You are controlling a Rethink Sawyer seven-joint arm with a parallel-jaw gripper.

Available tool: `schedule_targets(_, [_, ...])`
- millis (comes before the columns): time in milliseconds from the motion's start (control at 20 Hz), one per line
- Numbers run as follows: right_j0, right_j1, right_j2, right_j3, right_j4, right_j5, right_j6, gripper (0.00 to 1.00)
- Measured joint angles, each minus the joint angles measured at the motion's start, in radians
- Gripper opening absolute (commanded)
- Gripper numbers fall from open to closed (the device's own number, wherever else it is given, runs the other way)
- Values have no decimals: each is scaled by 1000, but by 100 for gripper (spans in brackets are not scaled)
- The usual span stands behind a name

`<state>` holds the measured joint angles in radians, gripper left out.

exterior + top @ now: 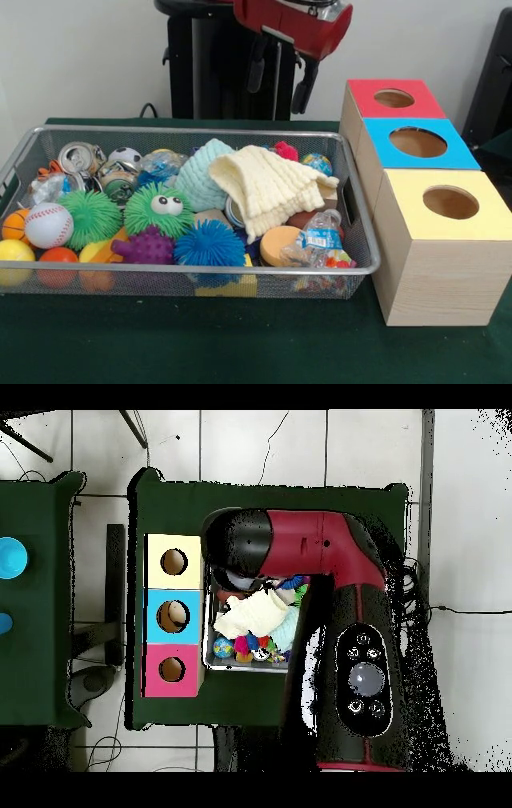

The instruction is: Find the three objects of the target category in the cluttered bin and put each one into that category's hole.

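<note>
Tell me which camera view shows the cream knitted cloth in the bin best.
The front view. There the cream knitted cloth lies folded and uncovered on top of the toys in the wire mesh bin, ribbing visible. In the overhead view the robot arm covers most of the bin, leaving only a pale patch of the cloth and some colourful toys.

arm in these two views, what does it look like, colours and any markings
The arm has a glossy dark red shell with black joint sections. From overhead, a black panel on its upper link carries round grey buttons and a larger grey dial. In the front view, the red housing shows a grey strip along its lower edge, with black parts hanging beneath. Whether those are the end effector's own parts cannot be told.
</note>
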<state>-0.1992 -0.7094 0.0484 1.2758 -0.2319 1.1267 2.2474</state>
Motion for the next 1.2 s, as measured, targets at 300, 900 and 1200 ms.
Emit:
schedule_targets(300, [11,-18,-14,24,32,-17,0,100])
schedule_targets(900, [63,-21,-79,50,88,-43,2,100])
schedule_targets(1200, [62,7,-95,55,135,-59,2,100])
